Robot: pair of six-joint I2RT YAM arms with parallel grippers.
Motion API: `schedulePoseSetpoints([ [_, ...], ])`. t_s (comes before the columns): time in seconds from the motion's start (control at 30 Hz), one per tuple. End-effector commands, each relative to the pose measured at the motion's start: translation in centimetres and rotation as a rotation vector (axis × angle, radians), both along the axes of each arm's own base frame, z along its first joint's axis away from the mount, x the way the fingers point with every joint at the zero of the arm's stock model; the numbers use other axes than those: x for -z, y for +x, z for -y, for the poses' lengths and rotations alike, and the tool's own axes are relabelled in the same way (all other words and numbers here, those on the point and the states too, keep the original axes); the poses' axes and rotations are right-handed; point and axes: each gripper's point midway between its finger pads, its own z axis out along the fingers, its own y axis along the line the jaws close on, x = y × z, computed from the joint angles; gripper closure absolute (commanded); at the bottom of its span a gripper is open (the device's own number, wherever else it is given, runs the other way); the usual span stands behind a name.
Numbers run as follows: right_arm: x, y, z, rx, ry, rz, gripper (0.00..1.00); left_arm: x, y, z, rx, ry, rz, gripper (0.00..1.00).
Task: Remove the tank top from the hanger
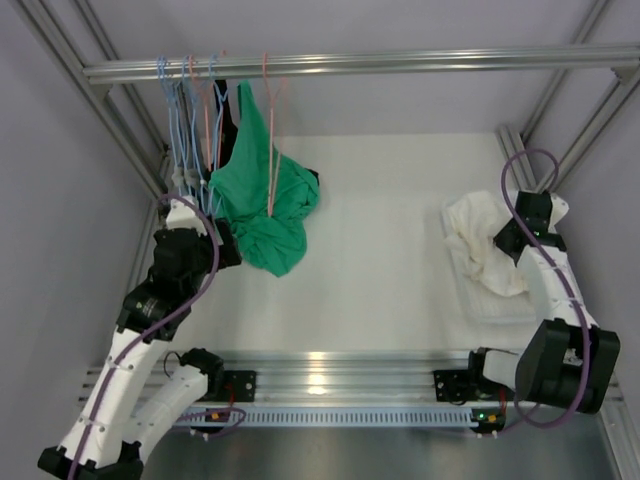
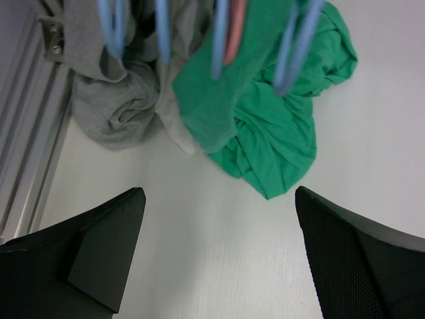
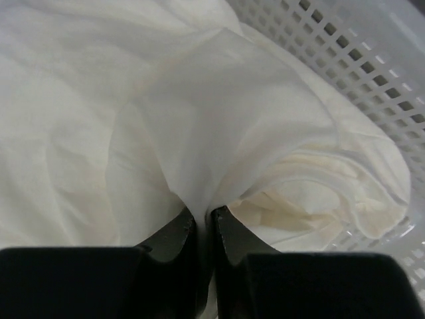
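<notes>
Tank top [image 1: 478,240] off hanger [image 1: 268,140]; lies crumpled in basket [image 3: 372,60] at right, no clear long axis; hanger on rail [image 1: 400,65] far left, well apart. Right gripper [image 3: 202,219] pinches fold of tank top, cloth directly ahead of tips; right arm nearer. Left gripper [image 2: 219,196] spread, empty, near green garment [image 2: 265,133]. Likely next: release. No writing legible.

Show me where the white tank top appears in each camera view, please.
Top external: the tank top lies at the right, over the white basket.
Left wrist: not in it.
Right wrist: the tank top fills the picture, pinched by the right end effector.
Shared landmark: the basket.
</notes>
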Motion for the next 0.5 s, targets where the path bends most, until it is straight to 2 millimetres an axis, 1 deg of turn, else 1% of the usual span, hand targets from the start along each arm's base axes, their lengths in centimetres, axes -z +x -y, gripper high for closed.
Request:
schedulePoseSetpoints([
  [0.0, 1.9, 1.3, 0.2, 0.029, 0.134, 0.045, 0.9, -0.8, 0.9, -2.7, -0.139, -0.012, 0.025, 0.01],
  [0.03, 2.3, 1.2, 0.2, 0.036, 0.157, 0.044, 0.88, -0.8, 1.0, -3.4, -0.162, -0.026, 0.024, 0.01],
  [0.07, 2.6, 0.9, 0.5, 0.052, 0.162, 0.038, 0.83, -1.0, 1.1, -3.5, -0.166, -0.04, 0.03, 0.01],
  [0.1, 2.3, 0.7, 0.7, 0.052, 0.146, 0.043, 0.51, -0.9, 1.1, -3.6, -0.161, -0.051, 0.024, 0.01],
  [0.13, 1.9, 0.6, 0.8, 0.056, 0.136, 0.051, 0.39, -1.0, 1.2, -3.8, -0.168, -0.052, 0.027, 0.01],
  [0.17, 1.3, 0.6, 0.9, 0.054, 0.126, 0.067, 0.33, -0.8, 1.3, -3.4, -0.148, -0.057, 0.02, 0.01],
  [0.2, -0.2, 0.6, 0.8, 0.044, 0.11, 0.11, 0.29, -0.8, 1.4, -3.3, -0.14, -0.058, 0.018, 0.01],
  [0.23, -1.4, 0.3, 1.2, 0.053, 0.083, 0.126, 0.1, -0.6, 1.5, -3.1, -0.131, -0.059, 0.008, 0.01],
  [0.27, -2.4, 0.0, 1.4, 0.059, 0.065, 0.143, 0.01, -0.4, 1.6, -2.8, -0.11, -0.062, 0.002, 0.01],
  [0.3, -4.6, -0.4, 1.5, 0.059, 0.034, 0.2, 0.01, -0.4, 1.7, -2.6, -0.102, -0.063, -0.002, 0.01],
  [0.33, -6.2, -0.9, 1.7, 0.061, -0.001, 0.219, 0.01, -0.2, 1.8, -2.6, -0.098, -0.059, -0.013, 0.01],
  [0.37, -7.3, -1.2, 1.6, 0.055, -0.019, 0.239, 0.01, -0.2, 1.9, -2.7, -0.103, -0.055, -0.014, 0.01],
  [0.4, -9.3, -1.8, 1.3, 0.041, -0.042, 0.286, 0.0, -0.4, 1.9, -2.7, -0.104, -0.056, -0.01, 0.01],
  [0.43, -10.7, -1.9, 0.8, -0.007, -0.064, 0.308, 0.01, -0.6, 2.0, -3.2, -0.124, -0.058, -0.002, 0.01],
  [0.47, -12.2, -2.3, -0.5, -0.065, -0.076, 0.352, 0.01, -0.9, 1.9, -3.6, -0.141, -0.067, 0.008, 0.01],
])
